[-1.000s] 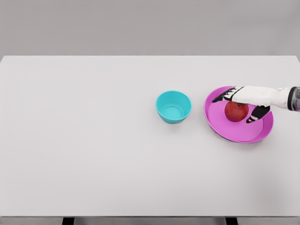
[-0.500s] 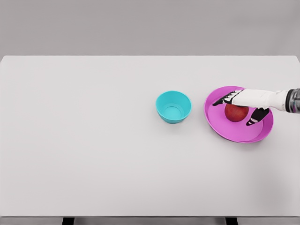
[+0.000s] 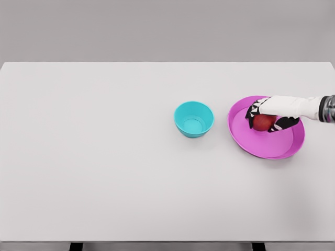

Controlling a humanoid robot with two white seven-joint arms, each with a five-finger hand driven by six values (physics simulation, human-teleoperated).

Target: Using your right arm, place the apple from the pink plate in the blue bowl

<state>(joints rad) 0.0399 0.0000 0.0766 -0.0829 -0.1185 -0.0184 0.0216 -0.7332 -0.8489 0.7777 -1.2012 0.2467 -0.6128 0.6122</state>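
Note:
A red apple (image 3: 263, 123) sits in the middle of the pink plate (image 3: 251, 144) at the right of the table. My right hand (image 3: 267, 119) reaches in from the right edge and lies over the apple, its dark fingers curled around both sides of it. Most of the apple's top is hidden under the white palm. The blue bowl (image 3: 193, 119) stands upright and holds nothing, a short way left of the plate.
The white table (image 3: 104, 157) stretches wide to the left and front of the bowl. Its right edge is out of view beside the plate. Behind the table is a plain grey wall.
My right hand's fingers, spread wide over the apple a second ago, have closed in around it. The apple and plate stay where they were.

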